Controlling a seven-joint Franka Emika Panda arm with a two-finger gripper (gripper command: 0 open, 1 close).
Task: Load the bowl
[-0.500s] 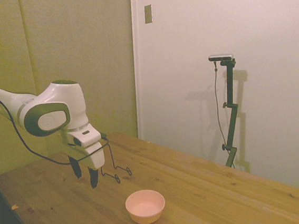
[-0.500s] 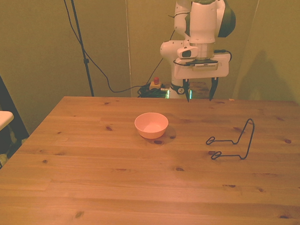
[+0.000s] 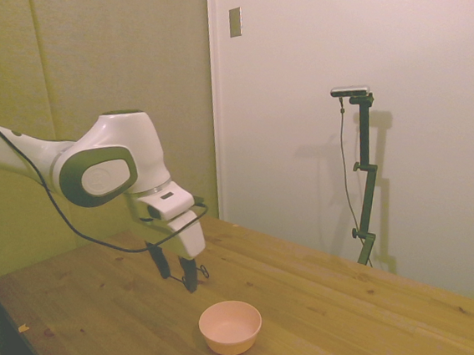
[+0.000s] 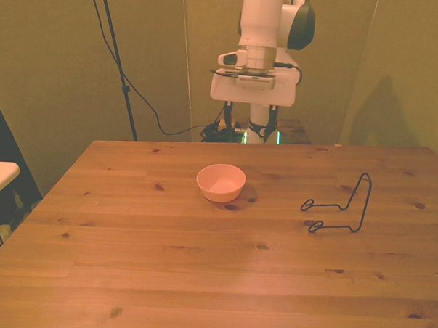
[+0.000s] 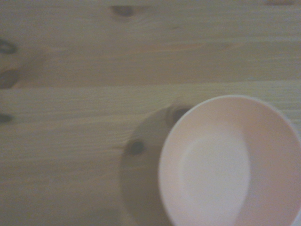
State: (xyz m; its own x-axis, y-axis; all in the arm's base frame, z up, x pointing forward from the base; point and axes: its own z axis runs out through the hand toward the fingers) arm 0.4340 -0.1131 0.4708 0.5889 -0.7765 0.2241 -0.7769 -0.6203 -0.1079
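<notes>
One small round pale pink plastic bowl (image 4: 221,182) sits upright on the wooden plank table (image 4: 199,279), toward its far edge, and my wrist view shows its inside bare (image 5: 225,165). My two-finger gripper (image 4: 250,127) hangs above the table behind the bowl, fingers spread and holding nothing. Well off toward the front view's right stands a thin black wire rack (image 4: 341,206).
</notes>
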